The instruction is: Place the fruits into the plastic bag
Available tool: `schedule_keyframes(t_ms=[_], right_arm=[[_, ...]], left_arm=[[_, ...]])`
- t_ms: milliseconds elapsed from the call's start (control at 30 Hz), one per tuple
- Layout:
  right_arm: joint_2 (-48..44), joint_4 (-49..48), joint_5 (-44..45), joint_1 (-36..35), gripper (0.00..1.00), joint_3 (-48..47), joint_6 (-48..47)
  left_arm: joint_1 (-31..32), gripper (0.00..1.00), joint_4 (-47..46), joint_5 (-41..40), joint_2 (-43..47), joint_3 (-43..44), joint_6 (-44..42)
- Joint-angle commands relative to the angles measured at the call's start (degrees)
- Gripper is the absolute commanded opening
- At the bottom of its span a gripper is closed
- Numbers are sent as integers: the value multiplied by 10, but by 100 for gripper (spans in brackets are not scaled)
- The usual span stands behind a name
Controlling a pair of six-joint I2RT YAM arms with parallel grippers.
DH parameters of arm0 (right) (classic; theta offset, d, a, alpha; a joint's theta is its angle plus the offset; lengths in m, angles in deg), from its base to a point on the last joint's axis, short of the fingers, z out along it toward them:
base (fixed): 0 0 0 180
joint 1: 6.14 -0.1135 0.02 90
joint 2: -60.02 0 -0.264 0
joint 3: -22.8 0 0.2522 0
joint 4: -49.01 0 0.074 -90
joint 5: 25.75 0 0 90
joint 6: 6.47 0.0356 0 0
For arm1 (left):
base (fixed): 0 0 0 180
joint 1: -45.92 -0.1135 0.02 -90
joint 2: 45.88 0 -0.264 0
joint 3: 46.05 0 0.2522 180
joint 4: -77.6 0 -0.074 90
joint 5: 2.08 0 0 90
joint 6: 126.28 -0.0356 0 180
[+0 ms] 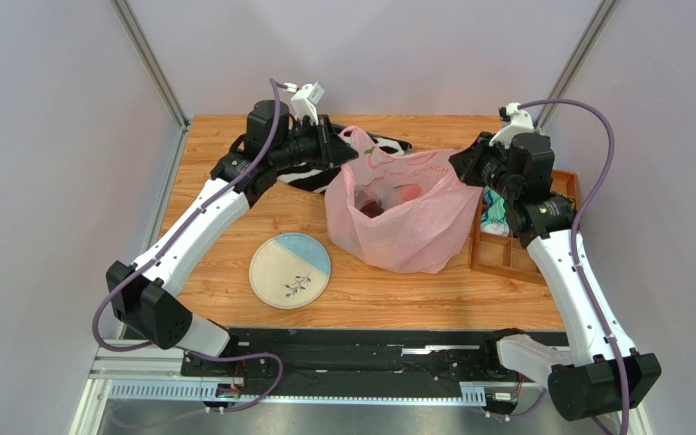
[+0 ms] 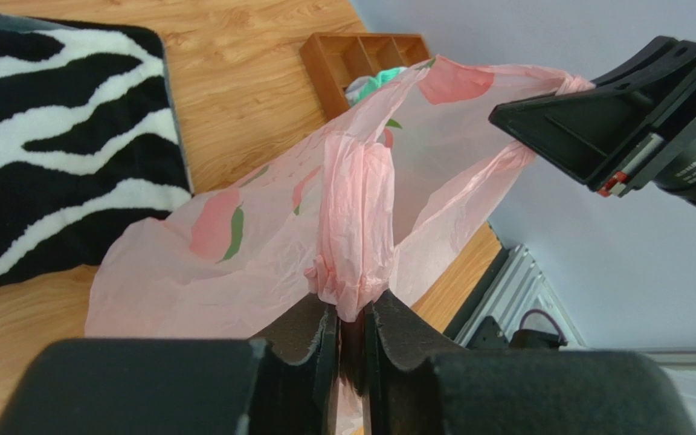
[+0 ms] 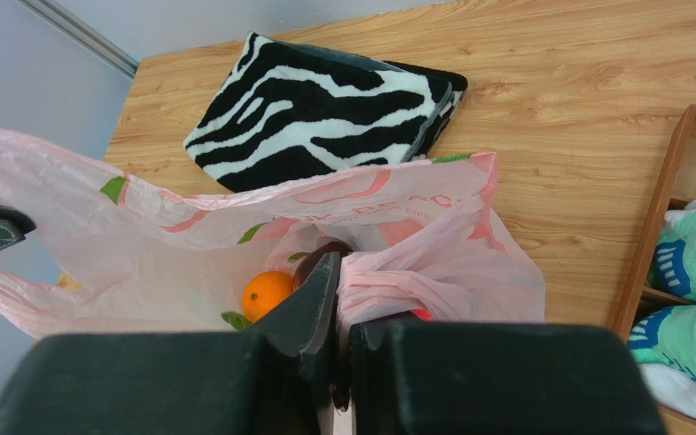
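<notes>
Here, one plastic bag, left gripper and right gripper both clenched on it, one orange inside.

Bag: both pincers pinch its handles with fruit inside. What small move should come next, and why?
Probably ease the left pincer and right pincer open, letting go: the orange and a darker fruit already lie inside the bag, which sits on the table.
</notes>
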Motion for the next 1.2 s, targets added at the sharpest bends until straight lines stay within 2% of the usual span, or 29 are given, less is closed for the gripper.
schedule_keyframes(t_ms=[0,67,100,167,200,267,300,400,500,933,1167], right_arm=[[-13,-10,-13,2,14,-4,-2],[-20,-3,-15,3,22,-7,-5],[-23,-1,-17,2,31,-8,-6],[-31,5,-17,2,42,-9,-8],[-33,8,-17,2,53,-9,-10],[-40,16,-17,3,61,-10,-12],[-43,18,-18,2,67,-11,-13],[-54,32,-16,2,74,-14,-19],[-69,50,1,2,78,-16,-25],[-142,147,154,2,79,3,-50],[-209,103,197,3,79,65,-52]], left_arm=[[0,37,-16,-2,6,-5,-33],[0,49,-17,-5,13,-4,-48],[0,62,-17,-10,16,-3,-52],[0,73,-17,-19,26,-4,-65],[0,84,-16,-28,30,-6,-70],[0,96,-13,-33,39,-7,-84],[-1,96,-7,-40,42,-5,-89],[-7,96,-10,-50,59,-14,-101],[-22,96,-20,-52,80,-28,-98],[-115,98,34,-92,157,-82,-96],[-120,98,83,-159,244,-125,-150]])
